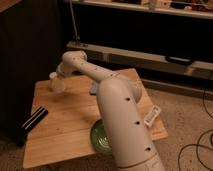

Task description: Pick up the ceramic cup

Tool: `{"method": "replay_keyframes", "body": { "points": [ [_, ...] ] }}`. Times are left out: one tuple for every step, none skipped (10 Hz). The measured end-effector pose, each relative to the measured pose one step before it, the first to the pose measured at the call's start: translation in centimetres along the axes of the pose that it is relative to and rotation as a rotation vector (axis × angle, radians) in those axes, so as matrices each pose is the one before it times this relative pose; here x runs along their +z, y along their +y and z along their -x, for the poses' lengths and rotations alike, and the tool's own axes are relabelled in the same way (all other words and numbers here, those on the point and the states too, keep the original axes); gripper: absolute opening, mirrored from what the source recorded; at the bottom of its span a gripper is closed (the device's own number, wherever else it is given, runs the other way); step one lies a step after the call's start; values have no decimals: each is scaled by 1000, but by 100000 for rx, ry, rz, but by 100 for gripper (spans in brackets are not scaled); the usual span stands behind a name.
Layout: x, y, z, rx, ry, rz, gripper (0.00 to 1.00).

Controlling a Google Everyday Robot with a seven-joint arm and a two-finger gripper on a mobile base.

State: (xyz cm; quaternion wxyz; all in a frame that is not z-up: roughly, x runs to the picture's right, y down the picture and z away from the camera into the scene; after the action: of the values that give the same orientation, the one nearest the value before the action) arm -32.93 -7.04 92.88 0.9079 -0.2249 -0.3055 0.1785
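Observation:
The ceramic cup point(56, 84) is a small off-white cup at the far left of the wooden table point(70, 117). My arm reaches from the lower right across the table to it. My gripper point(55, 78) is at the end of the arm, right at the cup, and covers part of it. The cup is resting on the table; I cannot tell whether it is held.
A green patterned bowl point(99, 138) sits near the table's front edge, partly hidden by my arm. A black flat object point(33, 121) lies at the front left, a small blue-grey item point(93, 89) beside the arm, and a white object point(152, 115) at the right edge. A dark cabinet stands to the left.

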Motion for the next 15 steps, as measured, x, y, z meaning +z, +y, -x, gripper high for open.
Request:
{"method": "replay_keyframes", "body": {
  "points": [
    [1146,402,459,272,-350,976,80],
    [574,164,370,140,-322,768,80],
    [493,-284,-21,-75,-331,1361,80],
    [296,-288,-87,-375,89,821,80],
    [534,61,266,-485,153,837,80],
    [250,-46,148,-495,461,-177,80],
    [-19,-334,-350,177,718,-410,80],
    [28,-300,-312,793,471,-33,80],
    [252,79,29,506,163,971,74],
    [341,212,-116,-15,451,1045,64],
    [107,-72,-135,556,75,545,56],
    [407,-24,-768,1513,731,1440,42],
    [233,118,-319,761,342,1441,32],
    [10,132,-161,604,-57,1557,22],
    [-282,294,-109,128,-200,2125,10]
  ]
}}
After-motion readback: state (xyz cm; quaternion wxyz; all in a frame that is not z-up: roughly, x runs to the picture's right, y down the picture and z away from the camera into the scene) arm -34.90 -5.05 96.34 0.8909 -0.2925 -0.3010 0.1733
